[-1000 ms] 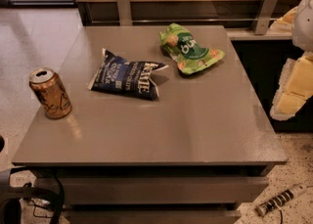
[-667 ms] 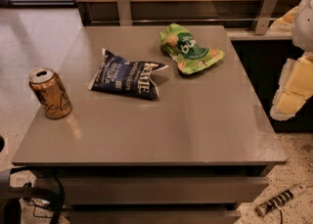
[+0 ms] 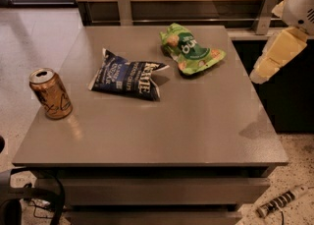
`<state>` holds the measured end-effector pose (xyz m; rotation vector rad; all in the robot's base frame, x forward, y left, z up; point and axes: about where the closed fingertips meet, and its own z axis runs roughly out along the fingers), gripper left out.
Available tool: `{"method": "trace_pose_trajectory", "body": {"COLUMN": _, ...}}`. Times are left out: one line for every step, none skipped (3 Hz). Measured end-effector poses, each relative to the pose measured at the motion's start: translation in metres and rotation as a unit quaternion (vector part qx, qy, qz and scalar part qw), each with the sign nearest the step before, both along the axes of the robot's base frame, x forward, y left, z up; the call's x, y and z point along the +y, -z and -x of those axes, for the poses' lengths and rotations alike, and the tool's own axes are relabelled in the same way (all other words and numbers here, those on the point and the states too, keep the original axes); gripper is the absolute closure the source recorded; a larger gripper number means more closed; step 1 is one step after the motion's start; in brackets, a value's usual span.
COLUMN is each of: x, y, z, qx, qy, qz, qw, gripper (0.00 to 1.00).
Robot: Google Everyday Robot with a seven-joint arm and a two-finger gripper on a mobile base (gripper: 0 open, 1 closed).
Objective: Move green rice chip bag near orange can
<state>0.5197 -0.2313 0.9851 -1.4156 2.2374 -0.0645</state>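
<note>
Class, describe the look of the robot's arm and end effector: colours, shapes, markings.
The arm at the right edge is white and rounded, with dark slotted vents. Below it the end effector, beside the table's right edge, is pale yellow, blocky and tapering. No cables show on either.

Crumpled green rice chip bag (image 3: 192, 50) lies at the counter's (image 3: 196, 126) far edge; orange can (image 3: 50, 94) stands upright at its left edge; tool (image 3: 269, 63) hangs off its right edge.

I count two chip bags on the table (image 3: 171, 126): one green rice chip bag (image 3: 191, 49) and one dark blue Kettle bag (image 3: 128, 74). One orange can (image 3: 50, 94). One gripper (image 3: 272, 59), beyond the table's right edge.
</note>
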Motion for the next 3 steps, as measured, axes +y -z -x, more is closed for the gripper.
{"method": "trace_pose_trajectory", "body": {"x": -0.006, "y": 0.012, "z": -0.033, "qx": -0.006, "qy": 0.044, "qz": -0.046, "qw": 0.998, "gripper": 0.0}}
{"method": "trace_pose_trajectory", "body": {"x": -0.002, "y": 0.029, "z": -0.077, "qx": -0.034, "qy": 0.099, "qz": -0.11, "qw": 0.9885, "gripper": 0.0}}
{"method": "trace_pose_trajectory", "body": {"x": 0.011, "y": 0.034, "z": -0.126, "qx": -0.083, "qy": 0.132, "qz": -0.156, "qw": 0.9753, "gripper": 0.0}}
